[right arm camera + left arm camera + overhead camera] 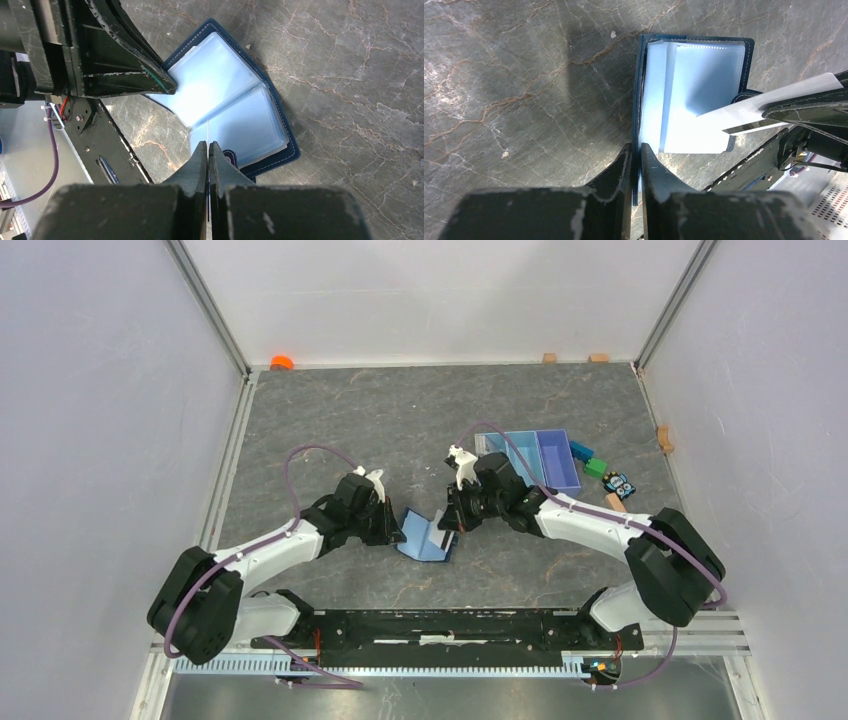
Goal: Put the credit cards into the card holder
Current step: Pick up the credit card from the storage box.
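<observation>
grey marbled desk (330, 420) inside white walls (100, 440). light-blue tray (558, 462) and toy blocks (590, 462) sit toward the far right corner. card holder (425, 540) lies open near the middle of the near edge, pale blue pockets (220, 85) facing up. left claw (636, 150) is pressed together on the holder's navy cover edge, pinning it open. right claw (207, 147) is pinching a credit card (774, 97) edge-on. the card's corner is over a pocket page, cannot tell if it is touching, and it looks not yet inside. step in hand, as i read it: feed the card into a pocket. to do it well: line the leading edge up with the pocket mouth, come in shallow and nearly flat to the page, slide rather than press down. left claw should hold the cover taut so the soft page doesn't bunch. cannot tell where the pocket mouth is.
</observation>
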Robot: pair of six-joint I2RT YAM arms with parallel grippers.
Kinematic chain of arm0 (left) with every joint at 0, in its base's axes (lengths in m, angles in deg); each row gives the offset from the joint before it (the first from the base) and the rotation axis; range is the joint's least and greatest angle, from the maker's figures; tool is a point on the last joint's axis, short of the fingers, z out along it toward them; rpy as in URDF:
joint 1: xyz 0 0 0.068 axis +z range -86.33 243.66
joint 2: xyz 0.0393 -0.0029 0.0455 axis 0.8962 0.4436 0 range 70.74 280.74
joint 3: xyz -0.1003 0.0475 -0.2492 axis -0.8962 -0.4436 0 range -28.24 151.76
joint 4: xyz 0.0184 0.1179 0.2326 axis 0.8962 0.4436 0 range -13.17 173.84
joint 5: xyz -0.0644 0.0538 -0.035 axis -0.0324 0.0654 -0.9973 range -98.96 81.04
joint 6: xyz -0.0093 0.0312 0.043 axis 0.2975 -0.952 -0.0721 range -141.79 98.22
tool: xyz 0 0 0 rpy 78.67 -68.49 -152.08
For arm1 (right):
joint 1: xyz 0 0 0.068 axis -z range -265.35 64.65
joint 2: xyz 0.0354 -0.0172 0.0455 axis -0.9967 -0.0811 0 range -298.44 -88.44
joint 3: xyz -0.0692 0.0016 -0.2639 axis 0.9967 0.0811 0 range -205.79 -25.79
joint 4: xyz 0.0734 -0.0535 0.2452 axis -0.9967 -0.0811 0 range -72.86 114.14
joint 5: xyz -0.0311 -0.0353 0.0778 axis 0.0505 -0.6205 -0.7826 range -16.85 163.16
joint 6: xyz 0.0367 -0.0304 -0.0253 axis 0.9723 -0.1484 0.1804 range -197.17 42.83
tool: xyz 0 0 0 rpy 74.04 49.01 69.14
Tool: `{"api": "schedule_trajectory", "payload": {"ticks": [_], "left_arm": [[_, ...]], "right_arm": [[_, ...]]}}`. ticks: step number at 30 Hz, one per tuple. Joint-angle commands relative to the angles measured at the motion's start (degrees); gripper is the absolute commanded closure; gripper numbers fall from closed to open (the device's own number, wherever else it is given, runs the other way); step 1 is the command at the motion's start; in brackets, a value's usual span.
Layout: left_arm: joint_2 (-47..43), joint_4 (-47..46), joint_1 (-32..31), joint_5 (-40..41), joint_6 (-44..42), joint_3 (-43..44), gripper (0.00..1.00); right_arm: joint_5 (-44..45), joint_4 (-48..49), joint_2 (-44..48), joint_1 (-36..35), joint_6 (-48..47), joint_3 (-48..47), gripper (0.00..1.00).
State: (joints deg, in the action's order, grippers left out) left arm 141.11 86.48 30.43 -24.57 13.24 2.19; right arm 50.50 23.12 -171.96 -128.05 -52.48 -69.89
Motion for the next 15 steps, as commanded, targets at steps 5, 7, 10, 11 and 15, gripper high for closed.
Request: {"api": "schedule_trajectory", "payload": {"ticks": [5,7,10,11,15], "left_arm": [[0.54,-5.37,0.19,-2.18,0.65,-2.89,0.87],[0.78,-5.22,0.19,-1.62,0.99,-3.41,0.87],[0.49,-4.37,0.14,0.31,1.28,-3.89,0.83],[0.11,-3.85,0.19,0.98,1.30,-4.02,0.83],[-0.35,-1.70,0.18,3.47,0.97,-3.74,0.83]], "right_arm": [[0.30,1.14,-1.48,-0.11,-1.56,-1.13,1.00],[1.23,1.17,-2.85,-0.11,-1.22,-0.67,1.00],[2.17,1.15,-4.04,-0.11,-0.24,0.33,1.00],[2.17,1.33,-4.09,-0.11,0.11,0.72,1.00],[2.47,4.13,-3.93,-0.11,1.52,1.90,1.00]]}}
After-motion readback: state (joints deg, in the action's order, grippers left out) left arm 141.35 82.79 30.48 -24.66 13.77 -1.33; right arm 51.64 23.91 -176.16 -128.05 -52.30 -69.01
